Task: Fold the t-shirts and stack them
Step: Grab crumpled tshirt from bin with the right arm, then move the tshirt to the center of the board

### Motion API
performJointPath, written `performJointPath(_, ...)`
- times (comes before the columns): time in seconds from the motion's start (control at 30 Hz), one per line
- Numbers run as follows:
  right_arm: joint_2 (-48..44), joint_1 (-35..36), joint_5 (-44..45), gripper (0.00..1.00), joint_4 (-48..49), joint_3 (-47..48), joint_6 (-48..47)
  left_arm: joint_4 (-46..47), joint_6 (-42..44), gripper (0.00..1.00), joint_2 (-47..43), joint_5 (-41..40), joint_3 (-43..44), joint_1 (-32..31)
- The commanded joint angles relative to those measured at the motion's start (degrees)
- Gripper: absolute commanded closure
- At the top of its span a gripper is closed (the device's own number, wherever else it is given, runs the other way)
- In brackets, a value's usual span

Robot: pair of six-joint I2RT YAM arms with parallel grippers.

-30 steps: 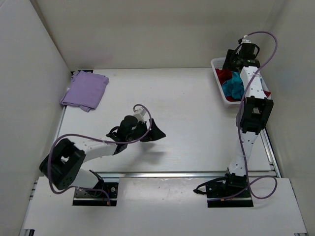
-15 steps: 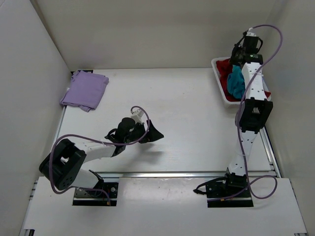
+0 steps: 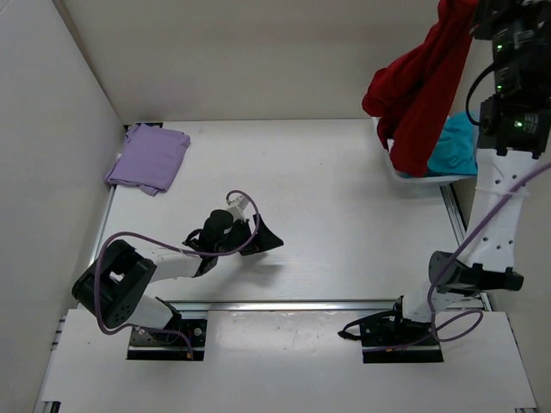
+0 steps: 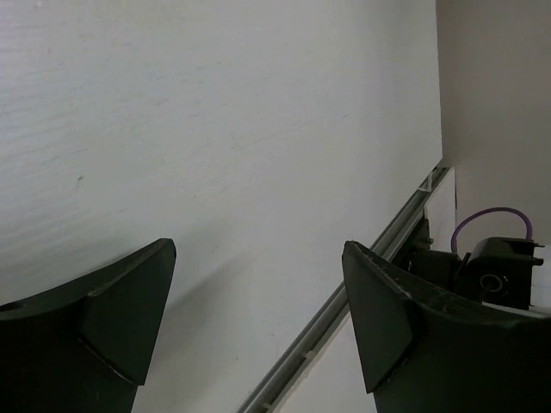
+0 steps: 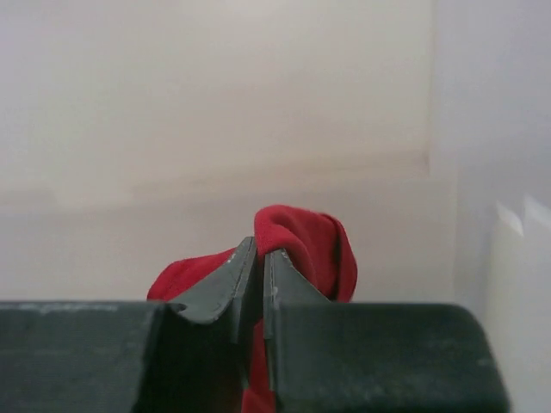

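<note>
above the basket [image 3: 417, 179], red shirt [image 3: 422, 95] now lifted

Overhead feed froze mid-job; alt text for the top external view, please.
The right end effector holds the red t-shirt dangling over the basket, where the teal t-shirt lies. The lavender t-shirt sits at the table's far left; the left end effector hovers open mid-table.

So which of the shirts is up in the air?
The red t-shirt, dangling from the right gripper; the purple t-shirt lies on the table, the teal t-shirt in the basket.
</note>
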Motion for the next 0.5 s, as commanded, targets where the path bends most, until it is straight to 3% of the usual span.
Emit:
performJointPath(0.0, 0.74, -0.10, -8.78, 1.00, 9.50, 1.78, 3.62, 1.80, -0.60, 0.11, -2.98, 1.89, -1.70, 1.88)
performJointPath(0.07, 0.75, 0.78, -13.44, 1.00, 10.82, 3.88, 5.46, 1.19, -0.68, 0.11, -4.03, 1.45, -2.67, 3.37)
performJointPath(0.23, 0.57, 2.35, -29.26, 0.99, 25.39, 5.92, 21.71, -0.65, -0.42, 0.11, -7.98, 2.07, -3.46, 8.55)
performJointPath(0.47, 1.18, 14.31, -38.34, 1.00, 27.43, 4.97, 28.24, -1.88, -2.27, 0.13, -16.06, 1.19, -8.46, 18.65)
